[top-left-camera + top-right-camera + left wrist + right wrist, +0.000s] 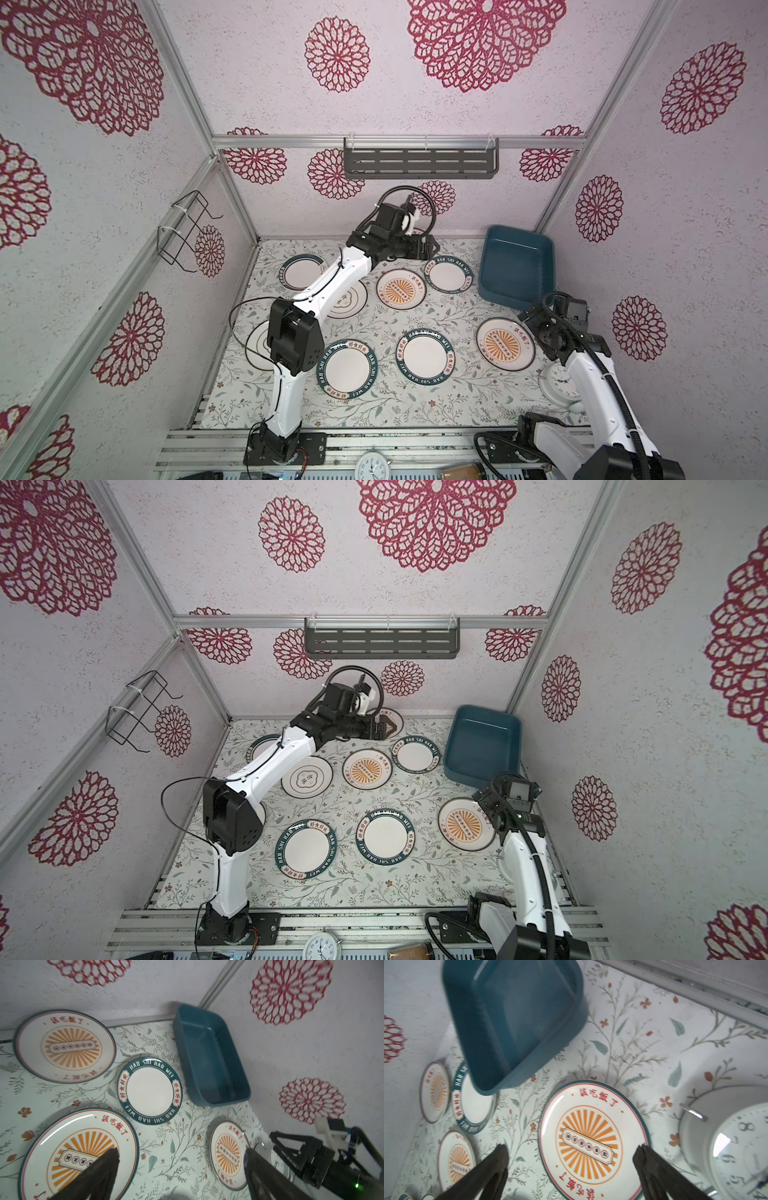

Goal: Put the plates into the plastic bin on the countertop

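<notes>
Several round white plates lie flat and apart on the leafy countertop (pixel 436 316): green-lettered ones (pixel 350 370) (pixel 425 357) (pixel 450 274), sunburst ones (pixel 401 289) (pixel 505 344), and a clover one (pixel 306 777). The teal plastic bin (pixel 515 270) stands empty at the back right. My left gripper (pixel 181 1152) hangs open above the back middle, holding nothing, near a sunburst plate (pixel 79 1155). Another sunburst plate (pixel 64 1046) lies by the back wall. My right gripper (pixel 572 1148) hovers open over the right sunburst plate (pixel 591 1142), just in front of the bin (pixel 512 1022).
A white clock (pixel 559 382) lies at the front right beside the right arm, and another clock (pixel 372 465) sits on the front rail. A grey slotted shelf (pixel 419 160) hangs on the back wall and a wire rack (pixel 187 232) on the left wall. My left elbow (pixel 295 336) covers part of a plate.
</notes>
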### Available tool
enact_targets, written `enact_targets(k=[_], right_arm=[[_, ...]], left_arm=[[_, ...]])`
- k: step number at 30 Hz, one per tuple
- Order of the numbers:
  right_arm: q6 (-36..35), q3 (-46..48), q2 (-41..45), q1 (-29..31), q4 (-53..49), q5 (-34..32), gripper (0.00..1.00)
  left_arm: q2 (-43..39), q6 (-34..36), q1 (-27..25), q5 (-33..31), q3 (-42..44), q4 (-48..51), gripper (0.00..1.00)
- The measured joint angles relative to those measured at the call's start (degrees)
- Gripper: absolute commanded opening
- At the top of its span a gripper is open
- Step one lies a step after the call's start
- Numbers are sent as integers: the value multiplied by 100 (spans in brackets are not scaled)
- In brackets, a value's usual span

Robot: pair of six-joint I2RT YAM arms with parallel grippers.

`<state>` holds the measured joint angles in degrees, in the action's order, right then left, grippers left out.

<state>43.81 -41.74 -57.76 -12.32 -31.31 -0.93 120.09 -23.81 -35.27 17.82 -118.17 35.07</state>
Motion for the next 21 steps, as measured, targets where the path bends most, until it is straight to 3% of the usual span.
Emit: enact_targets(k=[7, 21], right_arm=[[-789, 415, -446, -927, 385, 741, 99], [-1687, 601, -1939, -1080, 1506, 1202, 99]], left_arm=[[129, 304, -472, -297, -22, 431, 97], [-94, -142, -409, -1014, 476, 219, 97]])
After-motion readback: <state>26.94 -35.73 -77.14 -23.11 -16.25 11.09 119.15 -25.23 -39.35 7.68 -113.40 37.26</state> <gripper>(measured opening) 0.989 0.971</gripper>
